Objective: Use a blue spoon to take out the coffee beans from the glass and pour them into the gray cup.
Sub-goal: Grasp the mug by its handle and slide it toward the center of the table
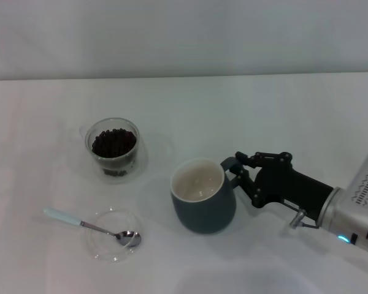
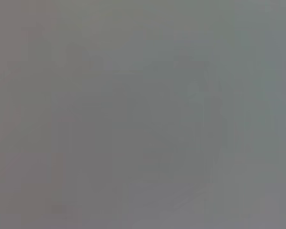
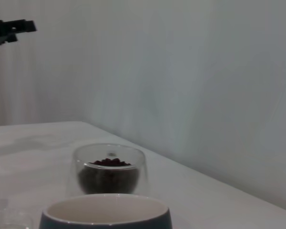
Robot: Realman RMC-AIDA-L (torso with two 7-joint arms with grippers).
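Observation:
The glass (image 1: 114, 160) stands at the left of the white table and holds a heap of coffee beans (image 1: 113, 143). The blue spoon (image 1: 89, 225) lies in front of it, bowl resting in a shallow clear dish, pale handle pointing left. The gray cup (image 1: 203, 205) is tilted to the left in the middle, cream inside bare, handle turned right. My right gripper (image 1: 240, 168) is at that handle. The right wrist view looks over the cup's rim (image 3: 105, 210) to the glass (image 3: 109, 181) and beans (image 3: 109, 162). My left gripper's tip shows at the upper left of the right wrist view.
The shallow clear dish (image 1: 104, 250) sits near the front left, under the spoon's bowl. A pale wall closes the table's far edge. A small black part (image 3: 9, 28) shows high in the right wrist view. The left wrist view is plain grey.

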